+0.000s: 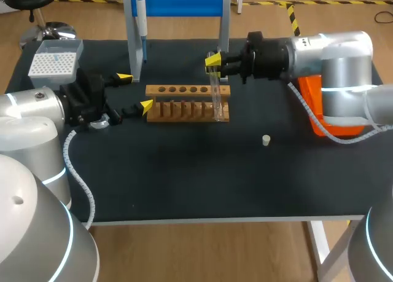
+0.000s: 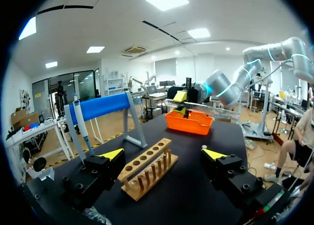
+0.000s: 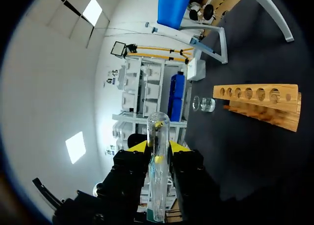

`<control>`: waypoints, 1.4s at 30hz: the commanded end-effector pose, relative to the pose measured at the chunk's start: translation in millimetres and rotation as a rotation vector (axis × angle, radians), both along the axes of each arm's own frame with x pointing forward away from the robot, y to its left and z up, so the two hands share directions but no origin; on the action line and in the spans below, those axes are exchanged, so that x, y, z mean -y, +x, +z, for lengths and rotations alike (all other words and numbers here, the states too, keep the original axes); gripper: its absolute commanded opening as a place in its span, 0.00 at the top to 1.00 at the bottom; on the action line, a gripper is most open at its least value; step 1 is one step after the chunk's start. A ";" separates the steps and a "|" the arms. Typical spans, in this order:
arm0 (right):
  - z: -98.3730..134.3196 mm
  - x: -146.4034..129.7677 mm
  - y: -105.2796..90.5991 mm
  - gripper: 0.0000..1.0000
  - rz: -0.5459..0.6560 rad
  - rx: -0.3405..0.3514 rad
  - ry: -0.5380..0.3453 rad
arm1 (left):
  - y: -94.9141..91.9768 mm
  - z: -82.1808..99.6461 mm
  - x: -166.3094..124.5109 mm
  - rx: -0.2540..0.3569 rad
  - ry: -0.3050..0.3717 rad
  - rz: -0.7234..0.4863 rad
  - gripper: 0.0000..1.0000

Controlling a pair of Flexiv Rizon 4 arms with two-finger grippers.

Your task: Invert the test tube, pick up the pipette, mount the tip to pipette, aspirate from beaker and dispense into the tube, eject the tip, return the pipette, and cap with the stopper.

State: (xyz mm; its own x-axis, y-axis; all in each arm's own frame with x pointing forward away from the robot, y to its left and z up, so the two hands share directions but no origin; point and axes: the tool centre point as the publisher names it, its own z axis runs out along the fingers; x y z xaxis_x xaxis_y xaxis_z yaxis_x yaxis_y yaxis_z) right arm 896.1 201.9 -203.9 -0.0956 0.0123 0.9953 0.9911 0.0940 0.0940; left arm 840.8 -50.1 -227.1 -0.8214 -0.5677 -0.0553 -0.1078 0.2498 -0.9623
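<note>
Right wrist view: my right gripper (image 3: 158, 146) squeezes the glass test tube (image 3: 157, 126) over the wooden rack (image 3: 260, 101). It looks light, slippery and breakable, so I'd hold its side softly. My left gripper (image 1: 135, 91) is open.

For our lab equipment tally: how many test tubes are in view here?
1. The test tube is held in the right gripper, roughly level at the right end of the wooden rack. The rack's visible holes look empty, and no tube seems to be hidden.
</note>
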 end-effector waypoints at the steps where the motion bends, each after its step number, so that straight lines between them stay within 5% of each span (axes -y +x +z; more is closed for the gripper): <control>1: -0.5 0.7 2.4 1.00 0.008 -0.027 0.025 | -0.7 -0.7 0.7 0.002 0.000 0.004 0.00; 34: 0.5 -1.1 -1.3 1.00 -0.005 -0.052 0.035 | -0.7 -0.7 0.7 0.002 0.000 0.004 0.00; 36: 0.5 -1.1 -1.3 1.00 -0.005 -0.052 0.035 | -3.0 4.4 6.4 0.156 -0.033 -0.054 0.00; 42: 0.5 -1.1 -1.3 1.00 -0.005 -0.052 0.035 | -9.0 5.5 11.2 0.451 -0.051 -0.142 0.00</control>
